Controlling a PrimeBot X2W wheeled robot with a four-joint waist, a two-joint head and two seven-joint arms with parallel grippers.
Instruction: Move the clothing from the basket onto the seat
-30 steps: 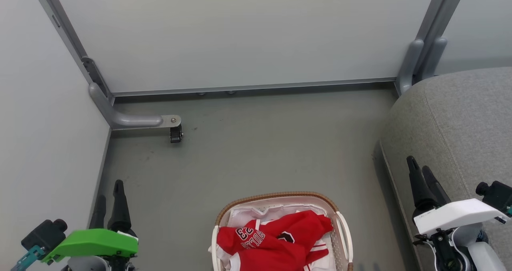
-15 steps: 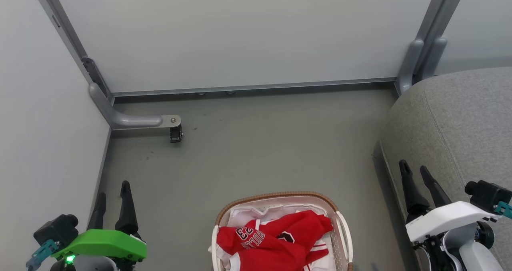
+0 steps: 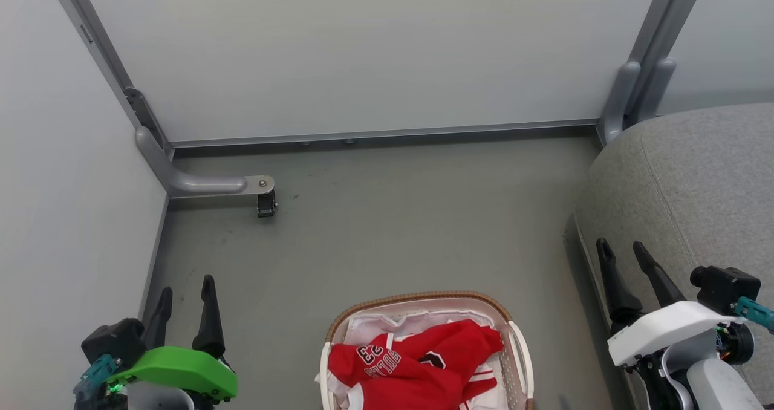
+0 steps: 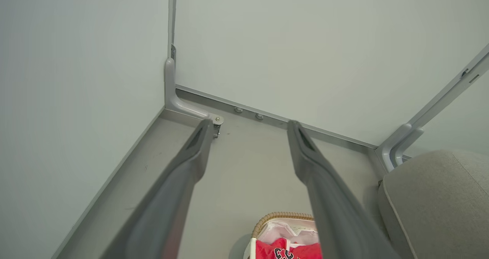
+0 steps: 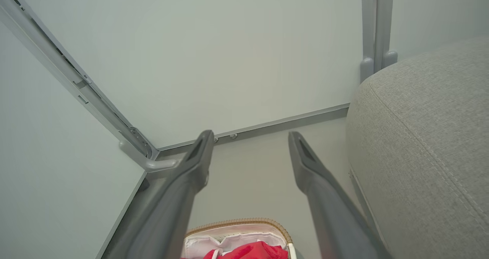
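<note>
Grey floor (image 3: 387, 228) holds the basket (image 3: 423, 295), red jerseys (image 3: 423, 367) heaped inside. Left claw (image 3: 187, 284) gapes empty; right claw (image 3: 620, 244) too, by the sofa (image 3: 695, 174).

Crumpled red clothing (image 3: 417, 364) fills the brown-rimmed white basket (image 3: 417, 296), near the grey seat (image 3: 695, 180).

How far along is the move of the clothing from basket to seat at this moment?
Done: nothing that shows; the visible part of the sofa bears no jersey. In hand: nothing; the left hand and right hand are open and empty, one on each side of the basket. Left: all of it; the red jerseys lie piled in the basket.
</note>
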